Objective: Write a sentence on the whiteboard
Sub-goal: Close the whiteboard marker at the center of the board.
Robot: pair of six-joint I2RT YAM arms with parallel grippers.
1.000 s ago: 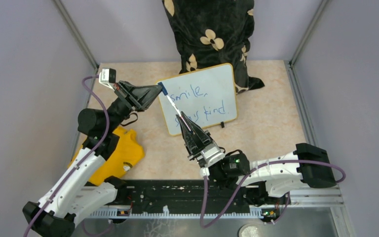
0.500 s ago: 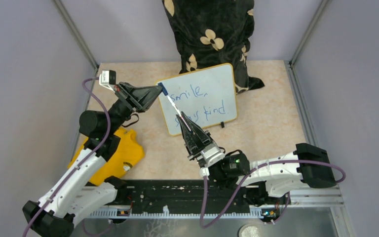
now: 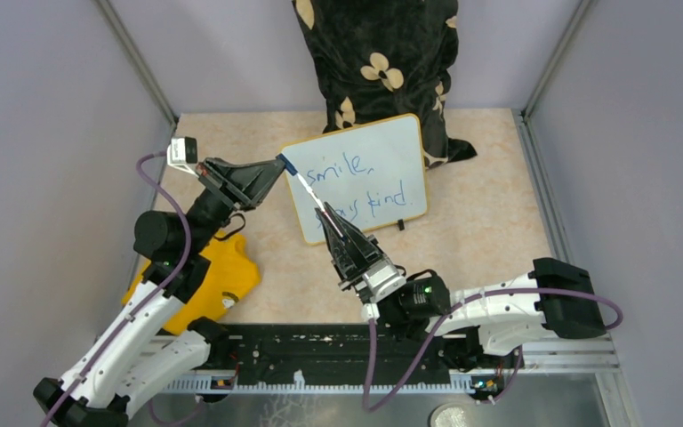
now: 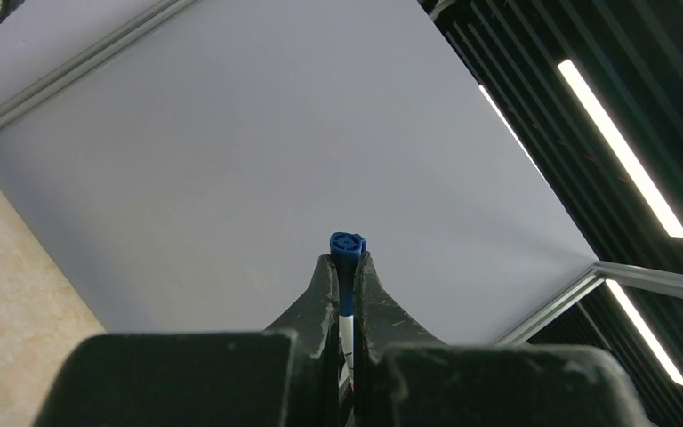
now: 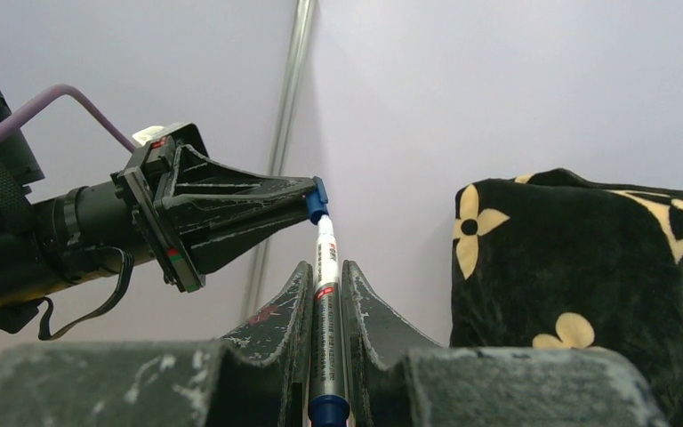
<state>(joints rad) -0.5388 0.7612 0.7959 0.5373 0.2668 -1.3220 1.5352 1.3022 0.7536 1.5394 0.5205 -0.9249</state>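
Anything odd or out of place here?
Nothing spilled or damaged. The whiteboard sits skewed to the table edges; a crumpled yellow cloth lies under the left arm. Left gripper and right gripper both clamp one marker.

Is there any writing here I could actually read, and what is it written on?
"smile," - blue handwriting, upper line on the whiteboard.
"stay kind." - the line below it on the same board; the first word is partly covered by the marker and the right gripper.
Print on the marker's white barrel, red and dark lettering: too small to read.
Nothing else legible in any view.
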